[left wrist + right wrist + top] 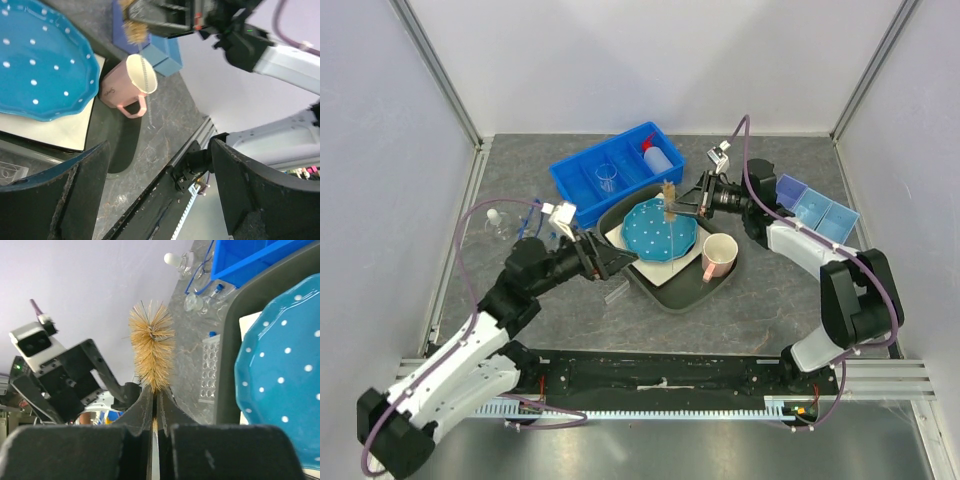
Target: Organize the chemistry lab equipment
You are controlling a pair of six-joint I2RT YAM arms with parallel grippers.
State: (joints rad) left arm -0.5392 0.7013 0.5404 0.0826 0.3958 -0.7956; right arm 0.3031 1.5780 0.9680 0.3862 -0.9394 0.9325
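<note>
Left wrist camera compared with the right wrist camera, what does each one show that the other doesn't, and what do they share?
Only the left wrist view shows the pink mug, which sits beside the plate. Only the right wrist view shows a blue-capped vial and the white-capped bottle on the table beyond. Both views show the small brush gripped in the right gripper, and both show the blue dotted plate.

A robotics lab cell: white panels (620, 60) in aluminium framing (438, 70) enclose a grey tabletop (750, 300).
</note>
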